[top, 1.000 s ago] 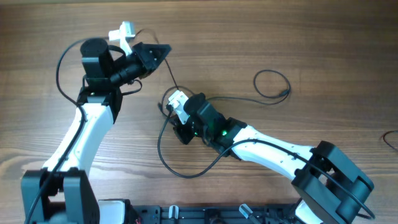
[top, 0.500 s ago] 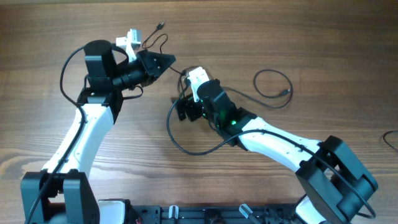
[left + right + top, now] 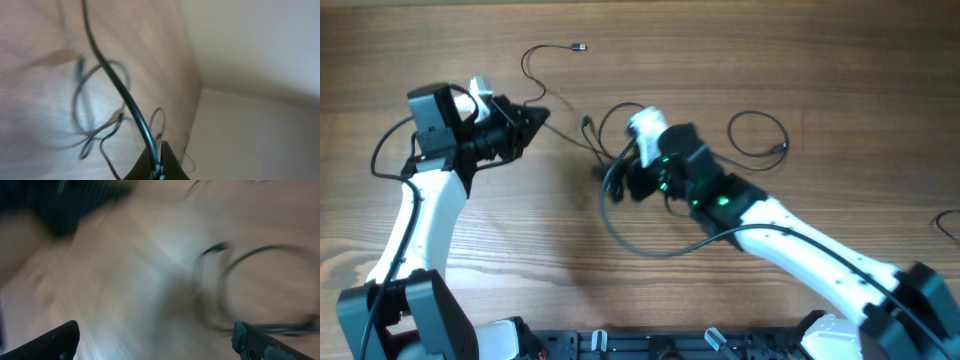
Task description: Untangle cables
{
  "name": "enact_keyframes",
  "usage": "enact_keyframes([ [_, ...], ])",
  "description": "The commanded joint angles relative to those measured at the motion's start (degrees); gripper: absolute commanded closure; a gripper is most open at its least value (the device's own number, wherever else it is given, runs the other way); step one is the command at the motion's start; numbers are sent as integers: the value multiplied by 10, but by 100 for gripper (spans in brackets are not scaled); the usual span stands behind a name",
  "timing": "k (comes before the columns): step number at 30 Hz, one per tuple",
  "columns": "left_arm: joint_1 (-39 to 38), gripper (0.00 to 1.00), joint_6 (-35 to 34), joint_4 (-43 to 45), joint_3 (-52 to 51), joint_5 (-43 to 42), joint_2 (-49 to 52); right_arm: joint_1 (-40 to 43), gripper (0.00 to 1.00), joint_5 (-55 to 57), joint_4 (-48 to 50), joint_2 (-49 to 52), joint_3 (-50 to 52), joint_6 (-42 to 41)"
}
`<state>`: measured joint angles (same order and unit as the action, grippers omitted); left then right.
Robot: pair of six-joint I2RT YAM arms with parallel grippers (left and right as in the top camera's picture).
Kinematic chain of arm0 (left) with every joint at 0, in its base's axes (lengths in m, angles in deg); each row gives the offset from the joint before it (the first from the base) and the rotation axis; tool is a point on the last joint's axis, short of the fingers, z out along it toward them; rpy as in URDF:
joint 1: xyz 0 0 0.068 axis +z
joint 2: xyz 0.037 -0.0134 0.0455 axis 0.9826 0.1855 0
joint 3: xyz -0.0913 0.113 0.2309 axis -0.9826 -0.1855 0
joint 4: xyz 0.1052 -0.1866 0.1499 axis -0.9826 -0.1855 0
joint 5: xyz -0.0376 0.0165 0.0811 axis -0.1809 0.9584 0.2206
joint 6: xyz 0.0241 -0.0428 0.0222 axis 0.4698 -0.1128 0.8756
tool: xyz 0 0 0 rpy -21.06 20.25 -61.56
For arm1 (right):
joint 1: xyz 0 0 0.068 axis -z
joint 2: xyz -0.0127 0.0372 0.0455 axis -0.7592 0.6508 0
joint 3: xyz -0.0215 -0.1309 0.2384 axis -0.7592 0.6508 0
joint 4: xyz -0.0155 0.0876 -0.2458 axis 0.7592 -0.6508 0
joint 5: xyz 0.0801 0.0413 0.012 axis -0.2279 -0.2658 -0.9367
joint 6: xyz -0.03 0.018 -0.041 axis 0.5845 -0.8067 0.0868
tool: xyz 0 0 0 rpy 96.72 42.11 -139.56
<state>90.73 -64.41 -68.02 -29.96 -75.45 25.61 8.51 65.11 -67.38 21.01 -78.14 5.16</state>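
My left gripper (image 3: pixel 538 118) (image 3: pixel 157 170) is shut on a thin black cable (image 3: pixel 120 85). In the overhead view this cable (image 3: pixel 527 70) runs from the jaws up to a small plug (image 3: pixel 578 47), and another strand leads right into a tangle of loops (image 3: pixel 610 165). My right gripper (image 3: pixel 623 178) (image 3: pixel 157 342) hovers over that tangle, open wide, with nothing between its fingers (image 3: pixel 62 340). Blurred cable loops (image 3: pixel 265 248) lie on the wood beyond it. The right arm's own wire loops toward the front and runs over the arm.
A small black coil with a plug end (image 3: pixel 757 135), joined to the tangle by a strand, lies on the wooden table (image 3: pixel 820 60) to the right. Another dark cord (image 3: pixel 950 222) peeks in at the right edge. The right arm's white links (image 3: pixel 820 250) cross the front right.
My right gripper has opened, let go of the cables and risen toward the back. My left arm has swung left, drawing its cable out so the plug end lies at the back.
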Motion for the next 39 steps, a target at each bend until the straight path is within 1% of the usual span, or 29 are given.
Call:
enact_keyframes([
  [1,2,96,103,-70,-1,12,-6,44,0,146,-19,0,-2,-163],
  [2,0,96,116,-87,-1,17,-6,50,0,146,-33,4,-2,-200],
  [4,-3,96,132,-116,-2,37,-6,57,0,152,-75,17,-2,-299],
  [5,-7,96,137,-133,-2,64,-6,58,0,179,-120,27,-2,-389],
  [7,-9,96,137,-147,-2,103,-6,58,0,229,-192,38,-2,-532],
  [10,-9,96,137,-154,-2,133,-6,59,0,285,-276,47,-1,-721],
  [11,-9,96,137,-156,-2,139,-6,62,0,305,-290,50,-1,-761],
  [12,-10,96,137,-156,-2,141,-6,64,0,322,-297,52,-1,-777],
  [14,-10,96,137,-158,-2,145,-6,75,0,352,-296,64,-1,-781],
  [17,-11,96,137,-163,-2,156,-6,110,0,311,-271,112,-1,-781],
  [20,-11,96,137,-173,-2,156,-6,139,0,317,-249,151,-1,-788],
  [23,-11,96,137,-186,-2,160,-6,171,0,323,-232,162,-1,-799],
  [25,-11,96,137,-190,-2,160,-6,198,1,359,-228,162,-1,-778],
  [27,-11,95,137,-190,-2,160,-6,221,1,373,-227,163,-1,-726],
  [29,-11,94,137,-189,-2,164,-6,240,3,362,-224,163,-1,-685],
  [32,-11,92,137,-190,-2,176,-6,254,14,360,-195,179,-1,-657],
  [33,-11,93,137,-192,-2,177,-6,255,20,359,-145,200,-1,-584],
  [36,-11,93,137,-201,-2,177,-6,255,33,327,-80,232,-1,-419],
  [37,-11,93,137,-206,-2,177,-6,255,42,318,-75,239,-1,-384],
  [38,-11,93,137,-209,-2,177,-6,255,45,315,-84,250,-1,-328],
  [39,-11,93,137,-210,-2,179,-6,256,46,320,-96,254,-1,-314],
])
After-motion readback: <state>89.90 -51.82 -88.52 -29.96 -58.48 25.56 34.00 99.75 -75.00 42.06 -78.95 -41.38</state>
